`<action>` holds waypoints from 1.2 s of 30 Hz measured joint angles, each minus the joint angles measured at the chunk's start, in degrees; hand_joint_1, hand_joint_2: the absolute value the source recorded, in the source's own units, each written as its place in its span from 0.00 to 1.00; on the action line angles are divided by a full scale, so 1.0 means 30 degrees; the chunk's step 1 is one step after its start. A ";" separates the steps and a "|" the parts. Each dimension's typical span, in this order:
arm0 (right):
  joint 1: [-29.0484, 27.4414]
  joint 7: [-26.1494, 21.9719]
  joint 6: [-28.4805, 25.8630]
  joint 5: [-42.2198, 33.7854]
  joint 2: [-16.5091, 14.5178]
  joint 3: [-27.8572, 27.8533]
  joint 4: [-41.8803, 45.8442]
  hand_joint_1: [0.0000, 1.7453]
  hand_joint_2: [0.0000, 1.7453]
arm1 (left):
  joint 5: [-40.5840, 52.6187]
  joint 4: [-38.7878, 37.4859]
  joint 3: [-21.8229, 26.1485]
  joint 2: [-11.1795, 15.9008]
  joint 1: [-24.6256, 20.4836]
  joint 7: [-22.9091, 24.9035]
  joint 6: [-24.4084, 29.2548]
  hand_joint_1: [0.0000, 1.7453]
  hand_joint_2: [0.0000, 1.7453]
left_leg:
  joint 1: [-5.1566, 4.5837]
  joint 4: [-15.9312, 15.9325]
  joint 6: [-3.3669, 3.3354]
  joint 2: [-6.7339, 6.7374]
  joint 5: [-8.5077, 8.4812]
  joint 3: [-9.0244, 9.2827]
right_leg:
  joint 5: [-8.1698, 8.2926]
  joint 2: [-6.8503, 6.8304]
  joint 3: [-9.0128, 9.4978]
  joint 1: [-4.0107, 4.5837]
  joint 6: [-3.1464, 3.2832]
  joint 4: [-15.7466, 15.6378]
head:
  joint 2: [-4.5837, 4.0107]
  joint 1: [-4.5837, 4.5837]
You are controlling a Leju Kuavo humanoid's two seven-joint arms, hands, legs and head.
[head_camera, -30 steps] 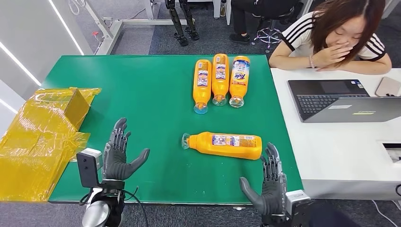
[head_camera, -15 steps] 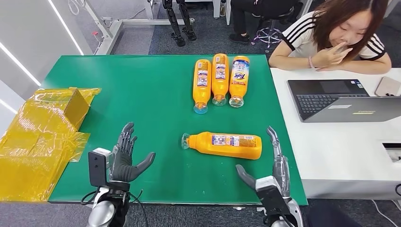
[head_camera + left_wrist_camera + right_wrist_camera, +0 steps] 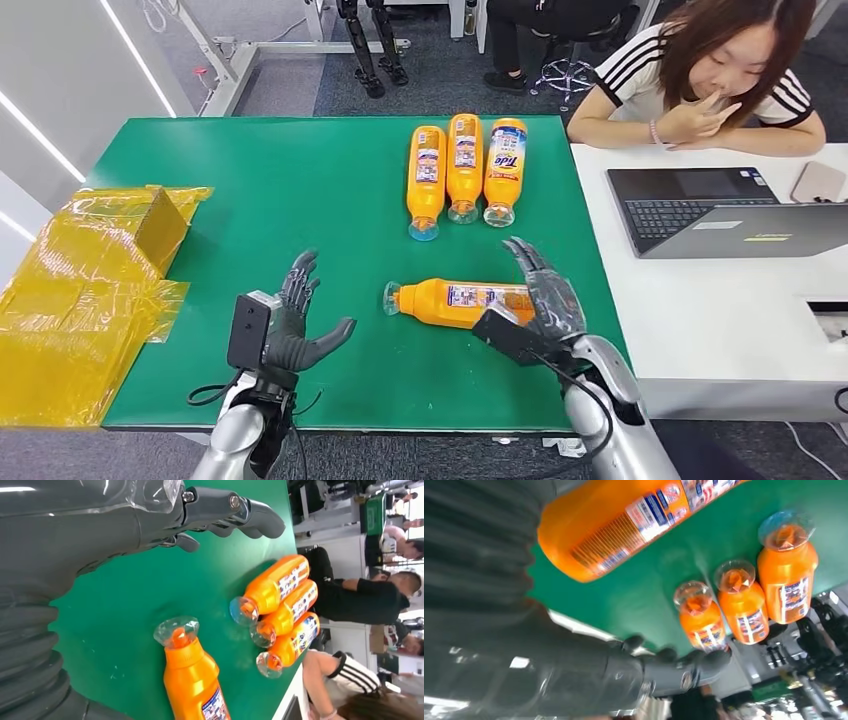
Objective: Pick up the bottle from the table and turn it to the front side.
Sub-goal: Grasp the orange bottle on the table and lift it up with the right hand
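Note:
An orange bottle (image 3: 450,303) lies on its side on the green table (image 3: 300,190), clear cap (image 3: 392,297) pointing left, printed label up. My right hand (image 3: 535,295) is spread over its base end, thumb (image 3: 495,326) at the near side, fingers not closed; whether it touches I cannot tell. The right wrist view has the bottle (image 3: 624,525) near the palm, with fingertips (image 3: 684,672) beyond it. My left hand (image 3: 295,320) hovers open to the left of the cap, holding nothing. In the left wrist view the capped end (image 3: 176,632) faces that hand's fingers (image 3: 235,510).
Three more orange bottles (image 3: 465,165) lie side by side at the table's back, caps toward me. Crumpled yellow film and a box (image 3: 90,270) cover the left edge. A white desk with a laptop (image 3: 700,210) adjoins on the right, where a person (image 3: 715,80) sits.
My right hand has come forward from the near table edge and now covers the bottle's base end. My left hand has shifted right and forward. The bottle has not moved.

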State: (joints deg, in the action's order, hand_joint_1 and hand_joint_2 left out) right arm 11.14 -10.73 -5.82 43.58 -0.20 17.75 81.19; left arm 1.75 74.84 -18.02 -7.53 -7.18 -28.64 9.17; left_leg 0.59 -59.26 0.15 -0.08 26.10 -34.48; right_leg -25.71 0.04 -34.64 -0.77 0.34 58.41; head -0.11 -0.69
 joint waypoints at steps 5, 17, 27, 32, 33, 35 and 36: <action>0.5917 0.1100 0.3882 0.1402 0.1069 0.3284 -0.4780 0.00 1.00 | -0.0115 -0.1016 -0.0558 -0.0078 -0.0760 0.0166 -0.0563 0.00 1.00 | 0.0002 -0.0004 0.0015 0.0024 -0.0031 0.0003 | 0.0032 0.0026 -0.0008 0.0000 0.0011 0.0005 | 0.0000 -0.0004; 1.1462 0.1355 0.7349 0.0105 0.1413 0.7772 -1.0163 0.00 1.00 | -0.1133 -0.1907 -0.0587 -0.0098 -0.1208 0.0595 -0.1694 0.00 1.00 | 0.0000 -0.0007 0.0001 -0.0020 -0.0047 -0.0012 | 0.0032 -0.0003 -0.0008 0.0000 0.0011 0.0001 | 0.0000 -0.0002; 1.2969 0.1964 1.0067 -0.3001 0.1797 0.9333 -1.0618 0.00 1.00 | -0.1796 -0.1962 -0.0552 -0.0082 -0.1218 0.1188 -0.2201 0.00 1.00 | 0.0000 -0.0009 0.0001 -0.0023 -0.0048 -0.0011 | 0.0034 -0.0008 -0.0006 0.0000 0.0010 0.0002 | 0.0000 -0.0002; 1.3589 0.2360 1.0275 -0.3826 0.2009 1.0009 -1.0821 0.00 1.00 | -0.1914 -0.1953 -0.0528 -0.0084 -0.1208 0.1301 -0.2337 0.00 1.00 | 0.0001 -0.0011 0.0001 -0.0026 -0.0048 -0.0011 | 0.0034 -0.0013 -0.0006 0.0001 0.0010 0.0002 | 0.0000 -0.0004; 1.3644 0.2469 1.0264 -0.3917 0.2078 1.0142 -1.0868 0.00 1.00 | -0.1931 -0.1945 -0.0525 -0.0084 -0.1199 0.1339 -0.2364 0.00 1.00 | 0.0001 -0.0010 0.0001 -0.0027 -0.0048 -0.0011 | 0.0034 -0.0013 -0.0005 0.0001 0.0010 0.0002 | 0.0000 -0.0004; 1.3673 0.2664 1.0264 -0.4179 0.2284 1.0388 -1.0950 0.00 1.00 | -0.1967 -0.1934 -0.0514 -0.0082 -0.1169 0.1455 -0.2441 0.00 1.00 | 0.0000 -0.0011 0.0001 -0.0030 -0.0048 -0.0012 | 0.0034 -0.0016 -0.0006 0.0000 0.0010 0.0001 | 0.0000 -0.0002; 1.3665 0.2740 1.0286 -0.4297 0.2417 1.0504 -1.0986 0.00 1.00 | -0.1993 -0.1933 -0.0505 -0.0082 -0.1148 0.1508 -0.2481 0.00 1.00 | 0.0000 -0.0011 0.0001 -0.0031 -0.0048 -0.0013 | 0.0034 -0.0017 -0.0006 0.0000 0.0010 0.0001 | 0.0000 0.0000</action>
State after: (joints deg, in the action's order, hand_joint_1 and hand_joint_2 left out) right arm 52.13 -2.51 25.04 30.69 7.05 49.26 48.23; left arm -4.22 69.05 -19.53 -7.78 -10.62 -24.12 1.73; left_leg 0.59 -59.29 0.15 -0.17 25.96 -34.52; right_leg -25.60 -0.01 -34.65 -0.77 0.37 58.42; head -0.11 -0.69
